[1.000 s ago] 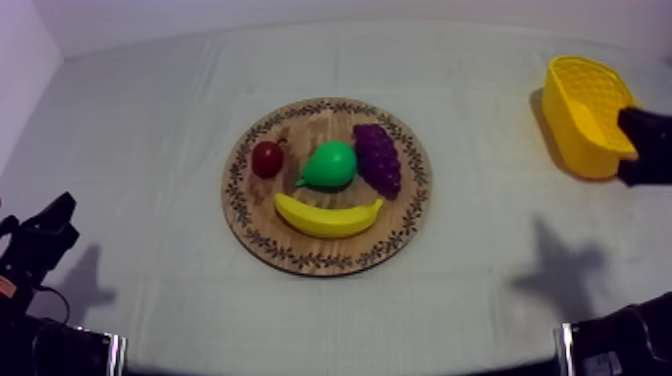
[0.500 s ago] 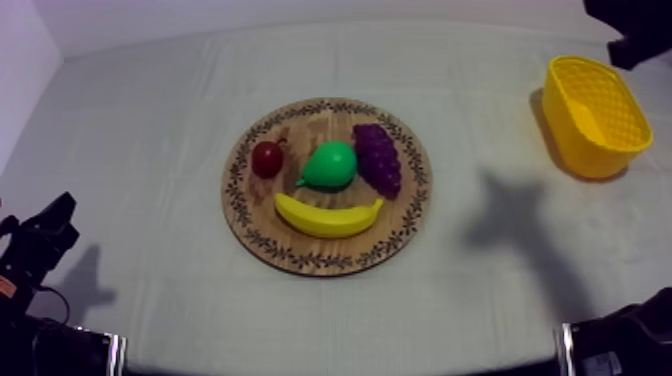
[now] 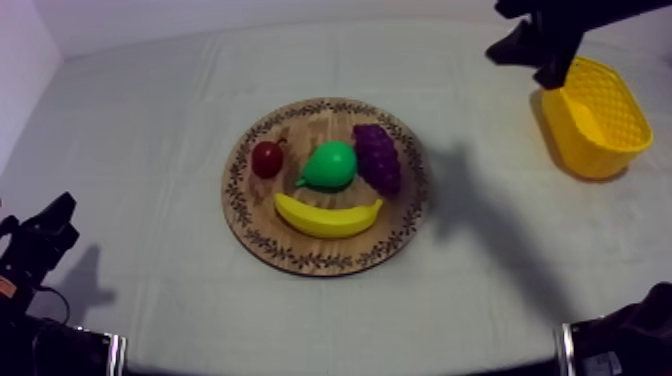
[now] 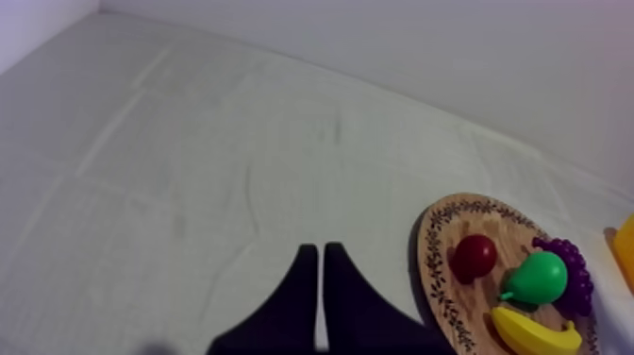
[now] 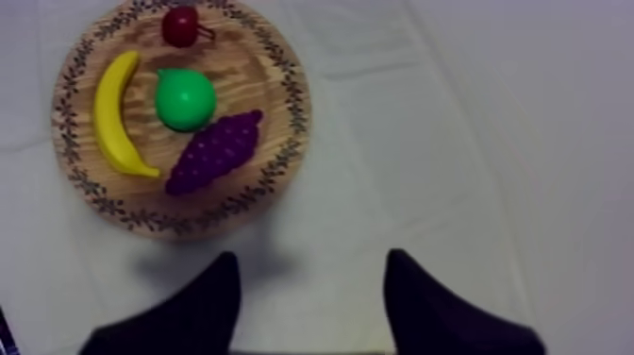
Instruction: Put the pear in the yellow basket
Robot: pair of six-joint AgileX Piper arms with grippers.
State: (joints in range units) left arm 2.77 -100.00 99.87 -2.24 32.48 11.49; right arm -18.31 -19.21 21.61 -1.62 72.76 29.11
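Green pear, yellow basket (latticed)

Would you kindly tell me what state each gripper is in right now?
Left gripper: shut, holding nothing.
Right gripper: open, nothing between its fingers.

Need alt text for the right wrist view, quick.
The open right gripper hovers over cloth beside the board. On the board the pear lies in the middle, between the banana, grapes and small red fruit.
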